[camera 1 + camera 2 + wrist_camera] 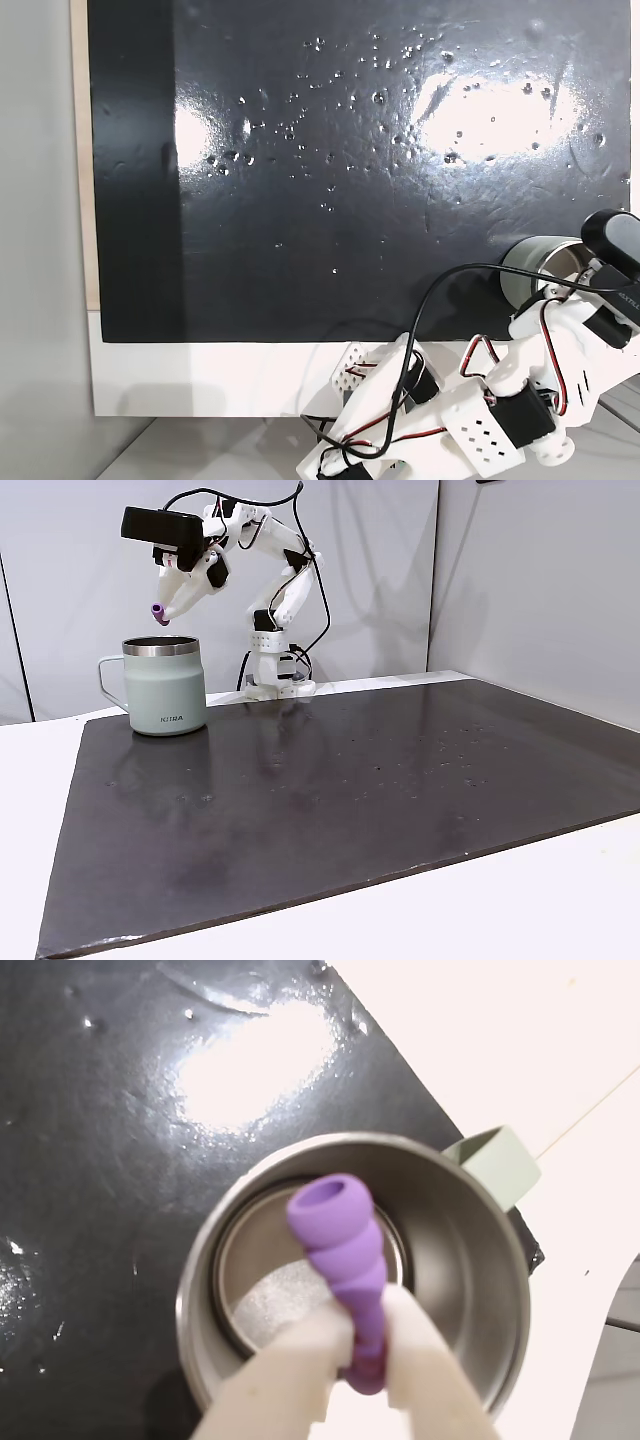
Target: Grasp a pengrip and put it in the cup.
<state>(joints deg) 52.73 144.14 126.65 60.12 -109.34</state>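
Note:
In the wrist view a purple ridged pengrip (345, 1250) is pinched between my two white fingers (405, 1345), its open end pointing down into the cup (460, 1250) right below. My gripper (360, 1335) is shut on it. In a fixed view the pengrip (158, 610) hangs just above the rim of the grey-green cup (165, 690), held by the gripper (164, 608) at the end of the raised arm. In a fixed view from above, the cup (535, 265) stands at the mat's right edge, partly covered by the arm.
The black mat (350, 780) spreads wide on the white table. The cup's handle (105, 680) points left in a fixed view. The arm's base (272, 675) stands behind the mat by the wall.

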